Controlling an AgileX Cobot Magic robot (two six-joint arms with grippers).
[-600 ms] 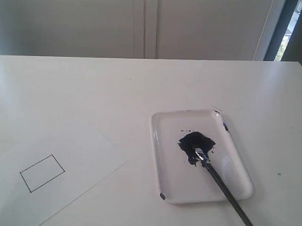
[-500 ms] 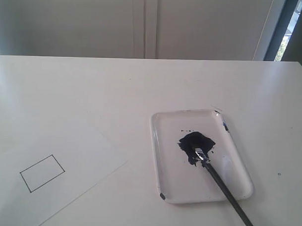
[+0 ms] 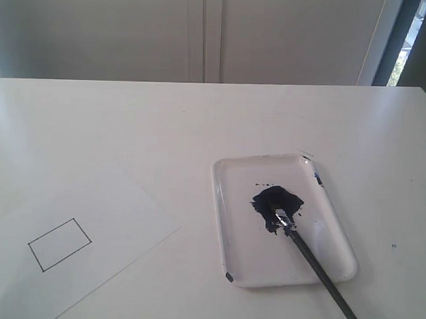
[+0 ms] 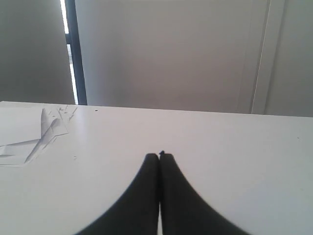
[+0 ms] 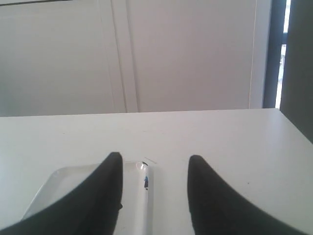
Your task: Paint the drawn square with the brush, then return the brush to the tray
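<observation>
— Anything move?
— No; brush (image 3: 314,264) still lies in the tray (image 3: 239,202), near right; square (image 3: 59,244), near left, unpainted; my left gripper (image 4: 159,155) is pinched together, holding nothing; my right gripper (image 5: 155,156) is partly open; painting not begun.

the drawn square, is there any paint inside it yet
No, the drawn square is only a thin black outline with bare white paper inside, and the brush lies with its bristles in the tray.

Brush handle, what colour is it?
Black. The brush lies with its tip in the tray; the exterior view shows it best.
</observation>
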